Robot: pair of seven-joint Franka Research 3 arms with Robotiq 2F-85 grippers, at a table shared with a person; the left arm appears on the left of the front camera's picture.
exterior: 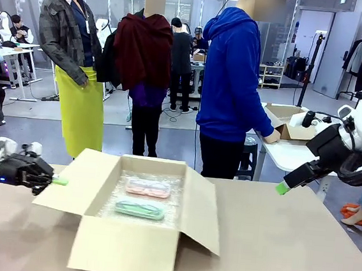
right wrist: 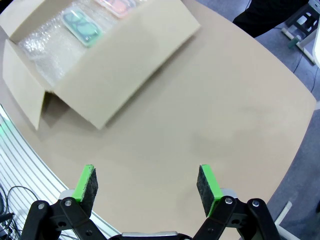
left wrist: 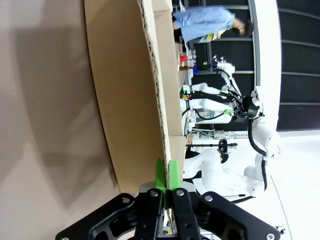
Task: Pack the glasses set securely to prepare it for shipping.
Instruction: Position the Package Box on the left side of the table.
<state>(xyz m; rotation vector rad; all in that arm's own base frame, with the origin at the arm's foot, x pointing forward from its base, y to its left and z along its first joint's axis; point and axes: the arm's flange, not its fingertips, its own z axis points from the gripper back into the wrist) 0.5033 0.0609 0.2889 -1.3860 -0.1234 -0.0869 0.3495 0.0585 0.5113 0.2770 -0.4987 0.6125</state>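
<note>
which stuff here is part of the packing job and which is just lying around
Part of the job:
pink case
green case
box with bubble wrap
left gripper, fingers shut at the box's left flap

Lying about:
small open carton on the far white table

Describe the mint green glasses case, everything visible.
The mint green glasses case is a small translucent oblong with rounded ends; it looks like plastic, with eyeglasses dimly visible inside. It lies flat on the bubble wrap lining the open cardboard box, on the near side of the pale pink case, roughly parallel to it and apart. Neither arm's jaws touch it.
</note>
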